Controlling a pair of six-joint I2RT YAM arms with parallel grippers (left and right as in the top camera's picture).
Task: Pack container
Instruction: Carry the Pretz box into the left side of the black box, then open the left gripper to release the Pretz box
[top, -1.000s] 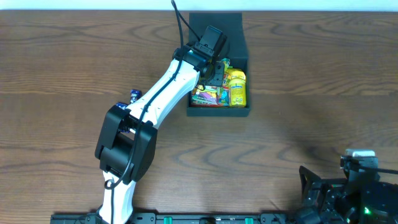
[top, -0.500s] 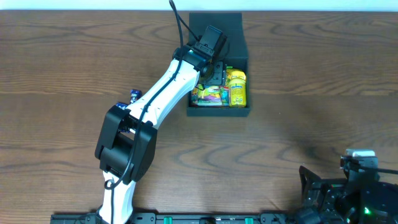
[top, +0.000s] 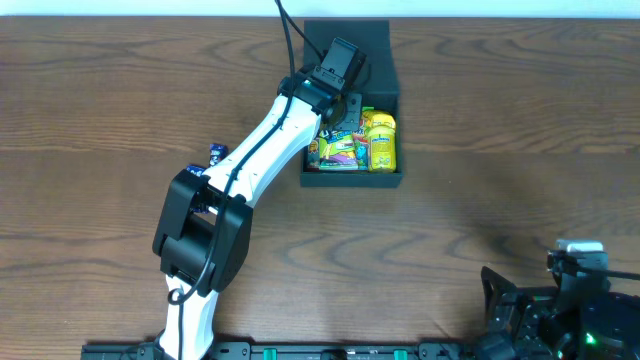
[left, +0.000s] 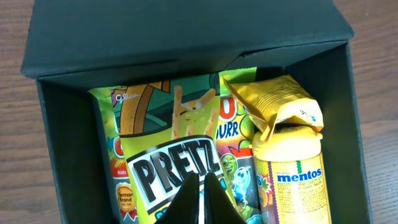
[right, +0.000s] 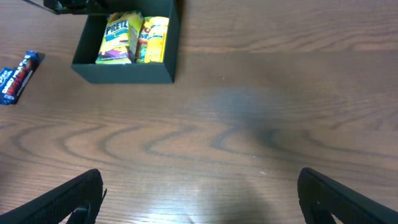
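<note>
Left gripper (left: 202, 182), fingers closed over the Pretz packet (left: 163, 167), may snag it and drag it from the container (left: 67, 146).

A small blue-and-red snack packet (right: 17, 75) lies on the brown wooden table (top: 480, 200).

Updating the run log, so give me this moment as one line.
left gripper: shut, above Pretz packet in open container | right gripper: open, empty | blue packet: on table, outside container

The green-yellow packet (left: 177, 165) reads "PRETZ"; the yellow bottle (left: 291, 186) beside it reads "mentos".
</note>
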